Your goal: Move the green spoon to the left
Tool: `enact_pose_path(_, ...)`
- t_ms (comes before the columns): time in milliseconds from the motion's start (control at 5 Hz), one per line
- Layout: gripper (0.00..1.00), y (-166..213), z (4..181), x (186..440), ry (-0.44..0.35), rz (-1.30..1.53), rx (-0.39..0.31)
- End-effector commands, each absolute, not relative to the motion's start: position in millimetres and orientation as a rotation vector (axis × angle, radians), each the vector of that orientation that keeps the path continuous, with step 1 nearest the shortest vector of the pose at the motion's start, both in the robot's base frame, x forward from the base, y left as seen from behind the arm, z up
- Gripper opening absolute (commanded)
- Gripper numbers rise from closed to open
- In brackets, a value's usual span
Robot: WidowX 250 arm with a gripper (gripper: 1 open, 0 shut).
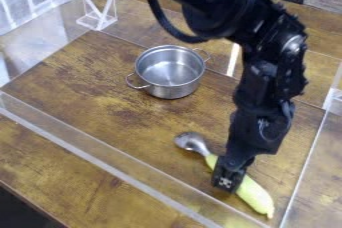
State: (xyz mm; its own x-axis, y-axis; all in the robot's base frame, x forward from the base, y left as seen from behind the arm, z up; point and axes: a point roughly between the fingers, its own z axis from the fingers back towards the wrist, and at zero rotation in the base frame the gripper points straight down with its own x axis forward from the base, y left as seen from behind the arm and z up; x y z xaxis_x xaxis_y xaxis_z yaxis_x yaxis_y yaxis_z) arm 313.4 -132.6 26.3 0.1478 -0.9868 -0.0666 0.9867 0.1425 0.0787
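gripper (pixel 227 180): jaws closed together | down on green spoon (pixel 230 176) handle | nothing clamped

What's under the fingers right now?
The green spoon lies under the gripper on the wooden table. Its metal bowl and the handle's far end show; the middle of the handle is covered by the fingers.

A small steel pot (pixel 168 71) with 2 side handles stands upright and empty on the dark wooden desk (pixel 80 87). A clear plastic wall (pixel 94 157) runs along the desk's near edge, and a clear stand (pixel 94 13) sits at the far left.
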Motion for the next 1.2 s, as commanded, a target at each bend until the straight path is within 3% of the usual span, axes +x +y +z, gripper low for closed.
enact_pose_path(0, 1.0, -126, 36.5, 320, -0.058, -1.327, 0.096)
enact_pose_path(1000, 1.0, -140, 39.5, 336, -0.065, -1.348, -0.05)
